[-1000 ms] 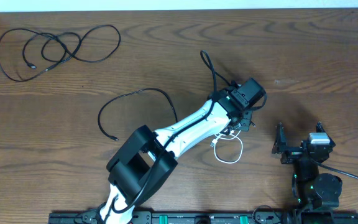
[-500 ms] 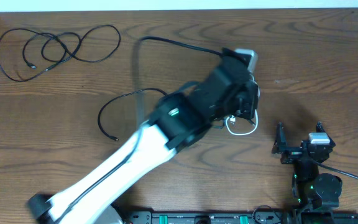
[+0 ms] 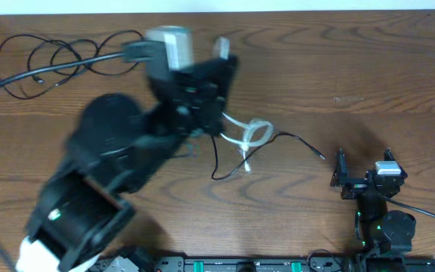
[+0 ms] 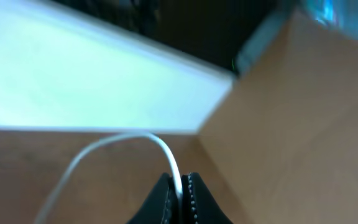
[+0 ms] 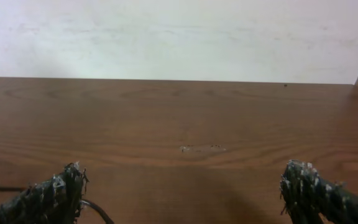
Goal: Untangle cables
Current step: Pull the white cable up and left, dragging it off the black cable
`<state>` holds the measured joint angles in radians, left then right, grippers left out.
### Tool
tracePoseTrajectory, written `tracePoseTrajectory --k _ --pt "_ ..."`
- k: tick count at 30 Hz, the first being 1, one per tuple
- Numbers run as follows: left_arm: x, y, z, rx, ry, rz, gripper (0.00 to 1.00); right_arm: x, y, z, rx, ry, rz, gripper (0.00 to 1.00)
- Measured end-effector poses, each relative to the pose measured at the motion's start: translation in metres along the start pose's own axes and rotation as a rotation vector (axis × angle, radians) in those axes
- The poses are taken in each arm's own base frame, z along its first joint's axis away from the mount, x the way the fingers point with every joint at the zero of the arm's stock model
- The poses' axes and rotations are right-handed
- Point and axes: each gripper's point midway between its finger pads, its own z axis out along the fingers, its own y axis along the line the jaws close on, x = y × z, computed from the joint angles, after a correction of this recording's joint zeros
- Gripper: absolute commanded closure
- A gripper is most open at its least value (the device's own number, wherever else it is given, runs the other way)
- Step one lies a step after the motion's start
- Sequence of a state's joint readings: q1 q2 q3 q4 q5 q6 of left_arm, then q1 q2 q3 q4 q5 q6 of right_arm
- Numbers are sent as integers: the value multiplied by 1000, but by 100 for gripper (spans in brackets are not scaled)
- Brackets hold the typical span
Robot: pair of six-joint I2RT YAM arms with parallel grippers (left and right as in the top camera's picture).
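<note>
My left gripper (image 4: 180, 190) is shut on the white cable (image 4: 161, 145), which arcs up and away from the closed fingertips. From overhead the left arm is a blur lifted over the table's middle left. The white cable (image 3: 249, 137) hangs in a loop from it. One black cable (image 3: 279, 139) trails beneath, from a bend near the white loop out to its plug close to my right gripper. A second black cable (image 3: 66, 57) lies coiled at the far left corner. My right gripper (image 3: 351, 177) rests at the near right, open and holding nothing, its fingers (image 5: 56, 191) wide apart.
A short piece of black cable (image 5: 96, 213) shows beside the right gripper's left finger. The white wall runs along the table's far edge (image 3: 278, 10). The arm bases and a black rail (image 3: 278, 264) line the near edge.
The left arm has swung up and to the left with the white cable, dragging it away from the table's middle. The black cable beneath shifted, its plug now lying near the right gripper. The right arm is unmoved.
</note>
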<state>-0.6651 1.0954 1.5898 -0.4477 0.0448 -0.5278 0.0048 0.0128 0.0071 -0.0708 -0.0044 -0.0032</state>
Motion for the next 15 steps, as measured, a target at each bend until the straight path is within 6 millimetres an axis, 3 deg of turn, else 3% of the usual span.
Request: tracePoseTrajectory --k 4,8,11,15 --pt "-50 15 -35 -48 -182 -3 93 0 0 0 0 0 0 1" --pt "-79 35 -70 -131 -304 -27 93 0 0 0 0 0 0 1" --pt "-78 52 -82 -206 -306 -46 92 0 0 0 0 0 0 1" --pt "-49 82 -67 -317 -181 -72 93 0 0 0 0 0 0 1"
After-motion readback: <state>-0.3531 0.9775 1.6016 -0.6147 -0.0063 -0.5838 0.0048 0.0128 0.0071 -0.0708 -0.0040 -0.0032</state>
